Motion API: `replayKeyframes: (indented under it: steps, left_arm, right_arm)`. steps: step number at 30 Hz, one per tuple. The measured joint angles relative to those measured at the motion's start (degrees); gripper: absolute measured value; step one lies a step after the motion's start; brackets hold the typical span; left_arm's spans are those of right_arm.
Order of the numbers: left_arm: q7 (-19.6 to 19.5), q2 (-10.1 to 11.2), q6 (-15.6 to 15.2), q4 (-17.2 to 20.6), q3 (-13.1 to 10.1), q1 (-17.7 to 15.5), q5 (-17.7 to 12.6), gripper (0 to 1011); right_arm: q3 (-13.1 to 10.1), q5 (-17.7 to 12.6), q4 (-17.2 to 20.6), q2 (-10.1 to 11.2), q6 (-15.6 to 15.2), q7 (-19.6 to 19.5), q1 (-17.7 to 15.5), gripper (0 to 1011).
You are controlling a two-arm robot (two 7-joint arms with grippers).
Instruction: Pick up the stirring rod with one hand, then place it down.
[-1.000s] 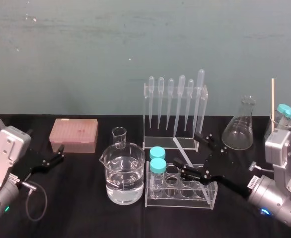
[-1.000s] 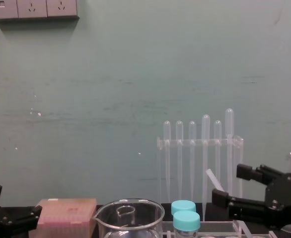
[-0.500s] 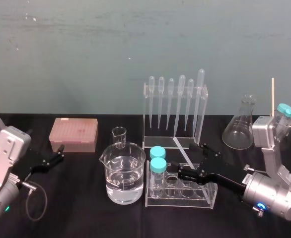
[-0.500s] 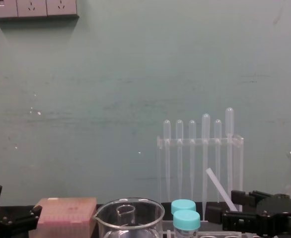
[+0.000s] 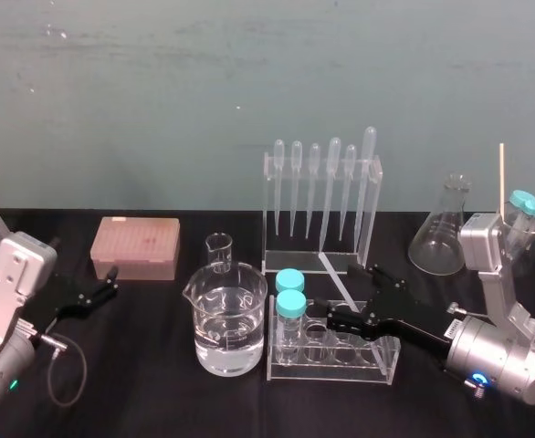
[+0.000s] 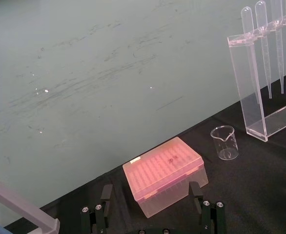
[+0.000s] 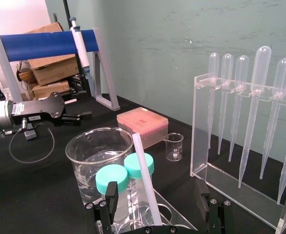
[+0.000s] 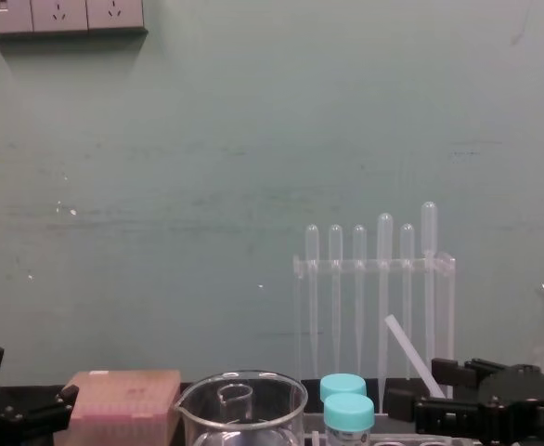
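While the right pincer [image 5: 340, 294] gapes around it, stirring rod [image 5: 331, 272] leans top-leftward; left pincer [image 5: 110, 281] gapes aside.

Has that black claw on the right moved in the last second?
Yes. The right gripper has sunk lower against the pipette stand, open around the stirring rod.

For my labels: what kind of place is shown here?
Probably a laboratory bench: clear bulb-topped pipettes in a transparent acrylic rack, a large glass beaker of clear liquid, and a conical glass flask.
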State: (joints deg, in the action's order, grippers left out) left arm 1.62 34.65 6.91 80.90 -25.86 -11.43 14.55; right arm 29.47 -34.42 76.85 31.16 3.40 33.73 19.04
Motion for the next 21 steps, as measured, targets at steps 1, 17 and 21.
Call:
replayKeyframes:
  steps: [1, 17, 21]
  left_arm:
    - [0.00, 0.00, 0.00, 0.00, 0.00, 0.00, 0.00, 1000]
    - [0.00, 0.00, 0.00, 0.00, 0.00, 0.00, 0.00, 1000]
    - [0.00, 0.00, 0.00, 0.00, 0.00, 0.00, 0.00, 1000]
  right_arm:
    - [0.00, 0.00, 0.00, 0.00, 0.01, 0.00, 0.00, 998]
    - [0.04, -0.08, 0.09, 0.07, 0.22, -0.03, -0.08, 595]
    - [0.04, -0.09, 0.10, 0.07, 0.26, -0.03, -0.08, 466]
